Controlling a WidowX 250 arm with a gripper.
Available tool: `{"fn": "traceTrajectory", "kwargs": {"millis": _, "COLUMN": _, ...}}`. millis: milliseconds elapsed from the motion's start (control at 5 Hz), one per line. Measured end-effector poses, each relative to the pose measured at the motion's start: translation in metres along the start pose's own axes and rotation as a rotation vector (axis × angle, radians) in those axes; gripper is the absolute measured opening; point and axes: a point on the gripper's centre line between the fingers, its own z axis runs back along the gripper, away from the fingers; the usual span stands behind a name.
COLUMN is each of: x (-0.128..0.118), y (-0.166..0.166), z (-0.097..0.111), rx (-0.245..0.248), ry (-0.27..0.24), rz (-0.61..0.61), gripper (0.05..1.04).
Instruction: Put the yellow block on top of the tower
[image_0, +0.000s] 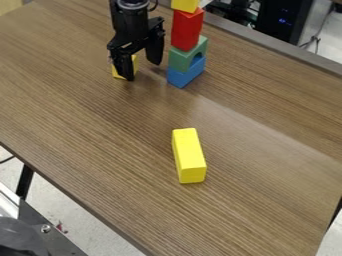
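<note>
The black gripper (141, 69) hangs at the upper left with its fingers apart, so it is open. A small yellow block (134, 62) stands on the table behind its left finger, partly hidden by it. Just right of the gripper rises the tower: a blue block (185, 74) at the bottom, a green arch-shaped block (181, 58), a red block (186, 30), and a yellow piece (185, 4) at the view's top edge. A longer yellow block (189, 156) lies apart, near the middle of the table.
The brown wooden table (87, 135) ends in a grey edge strip (280, 47) behind the tower. Dark equipment (286, 20) stands beyond that edge at the upper right. A metal frame part (43, 232) is at the lower left, off the table.
</note>
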Motion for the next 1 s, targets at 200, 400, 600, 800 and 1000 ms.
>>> {"fn": "traceTrajectory", "kwargs": {"millis": 200, "x": -0.004, "y": 0.005, "z": -0.013, "rx": 0.032, "ry": 0.021, "rz": 0.005, "gripper": 0.997}}
{"fn": "traceTrajectory", "kwargs": {"millis": 400, "x": -0.004, "y": 0.005, "z": -0.013, "rx": 0.007, "ry": 0.031, "rz": 0.021, "gripper": 0.998}}
{"fn": "traceTrajectory", "kwargs": {"millis": 600, "x": 0.003, "y": 0.006, "z": -0.012, "rx": -0.034, "ry": 0.055, "rz": 0.041, "gripper": 0.953}}
{"fn": "traceTrajectory", "kwargs": {"millis": 800, "x": 0.01, "y": 0.009, "z": -0.011, "rx": -0.073, "ry": 0.066, "rz": 0.053, "gripper": 0.808}}
{"fn": "traceTrajectory", "kwargs": {"millis": 1000, "x": 0.017, "y": 0.006, "z": -0.011, "rx": -0.109, "ry": 0.064, "rz": 0.056, "gripper": 1.001}}
